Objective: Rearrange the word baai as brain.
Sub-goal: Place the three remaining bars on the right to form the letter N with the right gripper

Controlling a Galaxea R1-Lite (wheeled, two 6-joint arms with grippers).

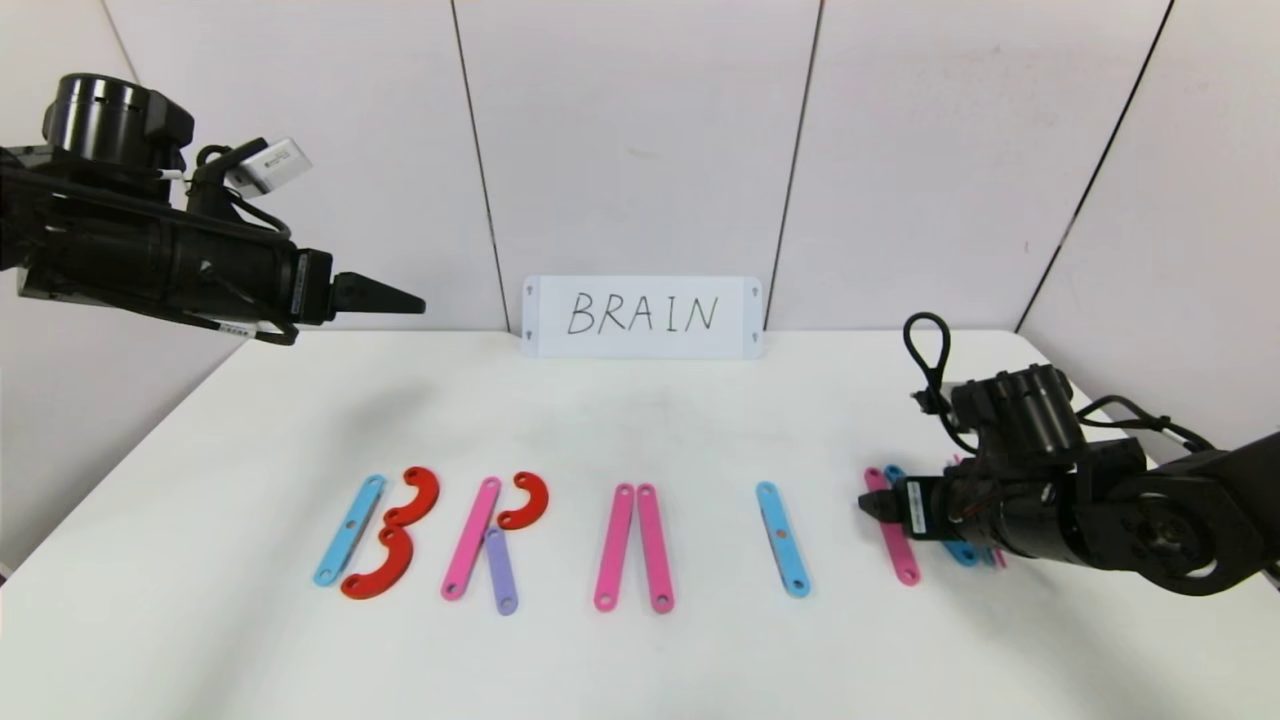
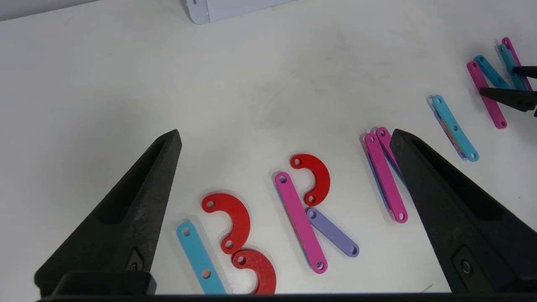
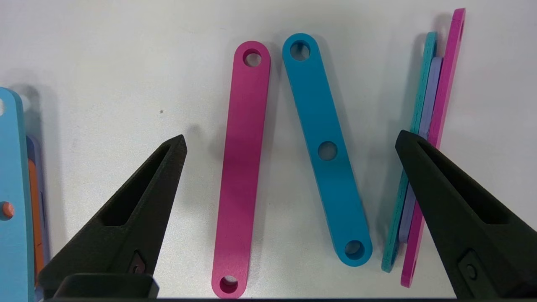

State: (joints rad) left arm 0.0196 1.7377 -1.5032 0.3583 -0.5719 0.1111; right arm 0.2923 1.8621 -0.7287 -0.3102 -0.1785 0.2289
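Flat plastic letters lie in a row on the white table. The B is a blue bar (image 1: 349,530) with two red curves (image 1: 412,497). The R is a pink bar (image 1: 471,538), a red curve (image 1: 526,500) and a purple bar (image 1: 500,570). The A is two pink bars (image 1: 635,545) and the I a blue bar (image 1: 782,538). My right gripper (image 1: 868,505) is open and empty, low over a pink bar (image 3: 241,167) and a blue bar (image 3: 327,155). My left gripper (image 1: 415,300) is open, empty and raised at the far left.
A teal, a purple and a pink bar (image 3: 423,126) lie stacked together by one right finger. The white card with handwritten BRAIN (image 1: 642,316) stands against the back wall. The table's right edge runs close behind my right arm.
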